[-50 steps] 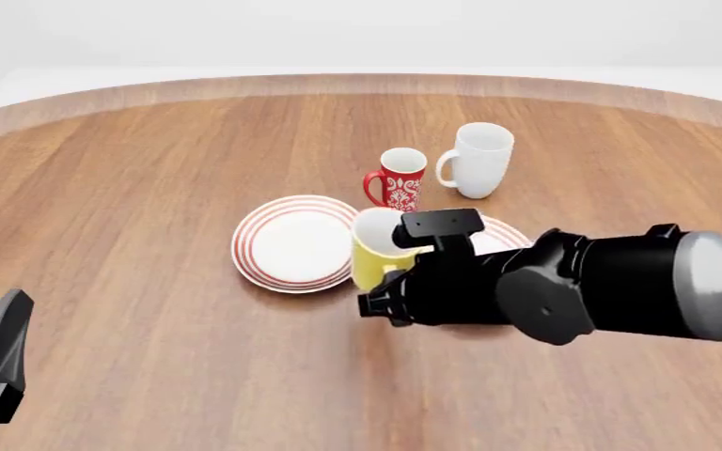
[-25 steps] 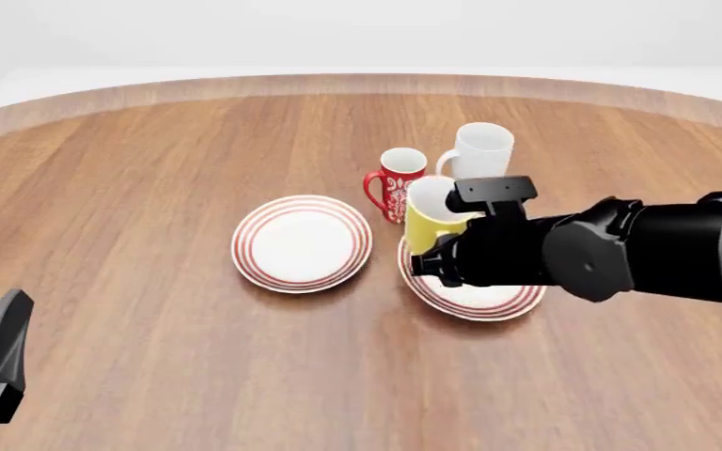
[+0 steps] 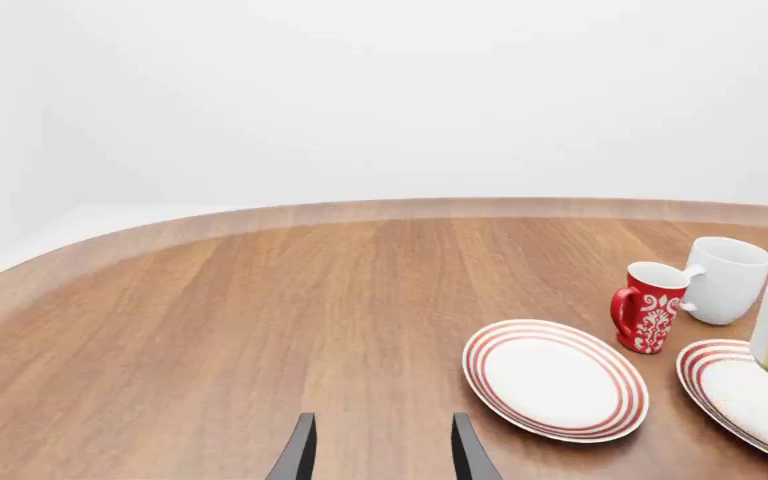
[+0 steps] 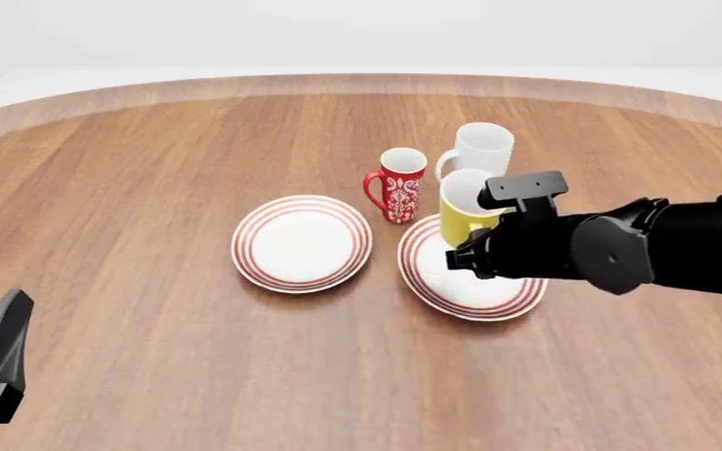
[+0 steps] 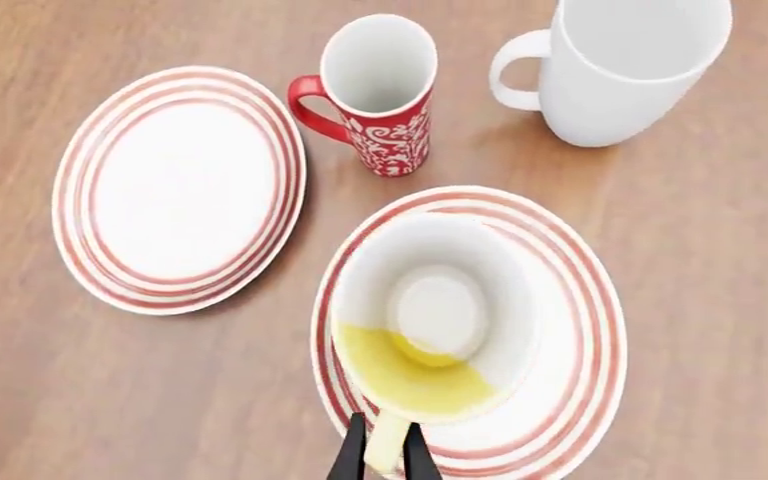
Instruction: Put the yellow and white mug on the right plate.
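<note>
The right end effector (image 5: 384, 455) is gripping the yellow and white mug (image 4: 466, 212) by its handle above the right plate (image 4: 474, 287); the left end effector (image 3: 381, 450) is hanging open over the worktop (image 4: 148, 188).

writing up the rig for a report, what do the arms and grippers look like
The right arm is bulky glossy black with rounded joints, a grey sleeve section at the frame edge and a boxy black block on top. The left gripper shows thin dark tapered jaws. No cables or markings visible.

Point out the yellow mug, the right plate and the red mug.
yellow mug (image 5: 431, 310): right wrist view, white inner floor.
right plate (image 4: 468, 301): front view, bare near part, close to the ringed rim.
red mug (image 4: 401, 186): front view, patterned outer wall.
</note>
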Tool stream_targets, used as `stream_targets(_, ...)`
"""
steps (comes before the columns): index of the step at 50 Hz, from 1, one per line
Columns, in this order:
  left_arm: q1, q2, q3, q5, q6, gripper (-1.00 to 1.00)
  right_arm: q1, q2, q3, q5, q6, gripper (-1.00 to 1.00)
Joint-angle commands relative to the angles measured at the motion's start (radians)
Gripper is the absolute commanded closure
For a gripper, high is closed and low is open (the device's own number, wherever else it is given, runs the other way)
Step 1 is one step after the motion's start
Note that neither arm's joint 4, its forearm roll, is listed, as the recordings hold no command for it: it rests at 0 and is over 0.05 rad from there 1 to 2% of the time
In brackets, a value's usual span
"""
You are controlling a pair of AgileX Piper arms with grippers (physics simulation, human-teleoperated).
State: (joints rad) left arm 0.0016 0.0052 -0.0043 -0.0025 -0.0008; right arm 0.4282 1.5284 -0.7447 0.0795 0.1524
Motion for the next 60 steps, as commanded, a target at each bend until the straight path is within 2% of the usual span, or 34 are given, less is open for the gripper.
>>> stream_targets(1,0.0,0.0,0.0,0.0,0.0,-1.0,-0.027,0.023,0.009,-0.037,-0.024,1.0)
stream_targets(26,0.0,0.0,0.0,0.0,0.0,-1.0,-0.036,0.115,0.034,-0.128,-0.012,1.0)
stream_targets(48,0.0,0.0,0.0,0.0,0.0,-1.0,-0.038,0.112,0.04,-0.13,0.001,1.0)
stream_targets(49,0.0,0.0,0.0,0.0,0.0,-1.0,-0.051,0.106,0.048,-0.13,-0.009,-1.0)
stream_targets(60,0.0,0.0,0.0,0.0,0.0,-1.0,-0.04,0.072,0.069,-0.116,0.007,-1.0)
